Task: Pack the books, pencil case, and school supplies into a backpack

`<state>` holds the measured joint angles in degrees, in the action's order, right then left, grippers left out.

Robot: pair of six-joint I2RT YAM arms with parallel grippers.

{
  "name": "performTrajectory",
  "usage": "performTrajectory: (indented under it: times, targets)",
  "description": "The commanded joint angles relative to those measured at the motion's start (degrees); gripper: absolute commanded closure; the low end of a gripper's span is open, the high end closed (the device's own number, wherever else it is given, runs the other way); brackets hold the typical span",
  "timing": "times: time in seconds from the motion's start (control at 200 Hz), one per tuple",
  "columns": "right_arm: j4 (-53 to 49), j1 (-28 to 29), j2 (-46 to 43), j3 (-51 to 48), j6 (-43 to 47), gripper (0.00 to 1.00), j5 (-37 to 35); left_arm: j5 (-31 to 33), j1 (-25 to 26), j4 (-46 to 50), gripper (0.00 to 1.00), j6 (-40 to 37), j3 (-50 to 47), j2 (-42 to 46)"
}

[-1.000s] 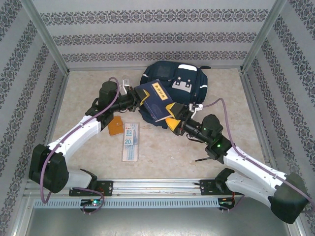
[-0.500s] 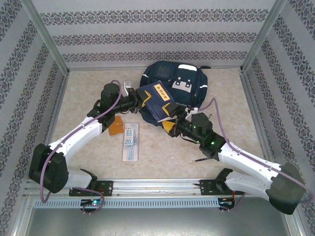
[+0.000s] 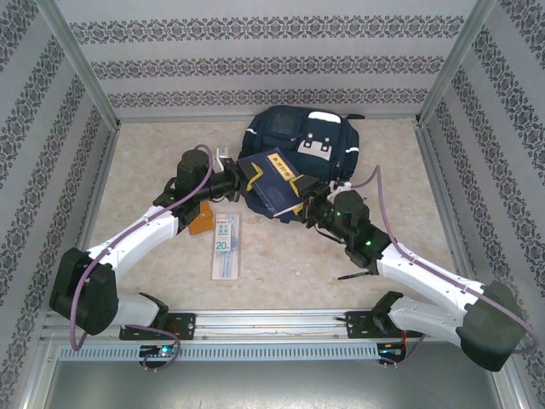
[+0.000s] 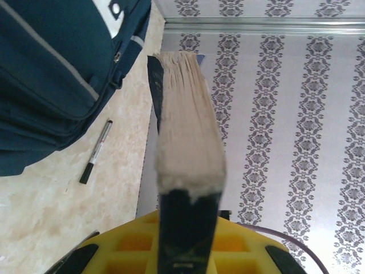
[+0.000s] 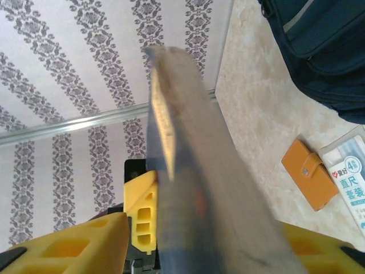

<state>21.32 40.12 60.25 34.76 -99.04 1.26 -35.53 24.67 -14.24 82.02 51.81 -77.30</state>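
The dark navy book hangs tilted above the table in front of the backpack. My left gripper is shut on its left edge; the left wrist view looks along the pale page edge clamped between the yellow jaws of that gripper. My right gripper straddles the book's right corner. In the right wrist view the blurred book sits between that gripper's jaws, with a gap on the left side. The pencil case, orange piece and black pen lie on the table.
Patterned walls with metal posts enclose the table on three sides. The pen lies just beside the backpack's lower edge. The orange piece and pencil case lie side by side, left of the book.
My right arm has swung left and forward to the book, and its jaws have narrowed around the book's corner. The left gripper has carried the book slightly right.
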Motion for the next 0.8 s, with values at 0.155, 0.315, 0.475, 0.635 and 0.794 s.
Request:
performTrajectory:
  times: [0.155, 0.315, 0.475, 0.635, 0.794]
  targets:
    - [3.1, 0.7, -0.6, 3.4, 5.7, 0.94, -1.3, -2.2, 0.4, 3.2, 0.70, -2.0, 1.4, -1.7]
    - [-0.4, -2.4, -2.7, 1.2, 9.3, 1.00, -0.2, -7.9, -3.3, 6.5, 0.44, -20.6, 6.3, -5.1]
    - [-10.4, -12.3, -8.5, 0.6, 15.0, 1.00, 3.6, -2.6, -1.1, 32.1, 0.33, -68.1, 20.0, -11.1]
    - [-20.3, -25.9, -13.2, 1.5, 21.9, 1.00, 10.8, 5.0, 4.3, 39.0, 0.34, -100.6, 23.9, -19.7]
    - [-30.9, -39.3, -16.0, 3.4, 30.6, 1.00, 17.8, 14.4, 10.4, 40.3, 0.27, -122.4, 28.1, -27.3]
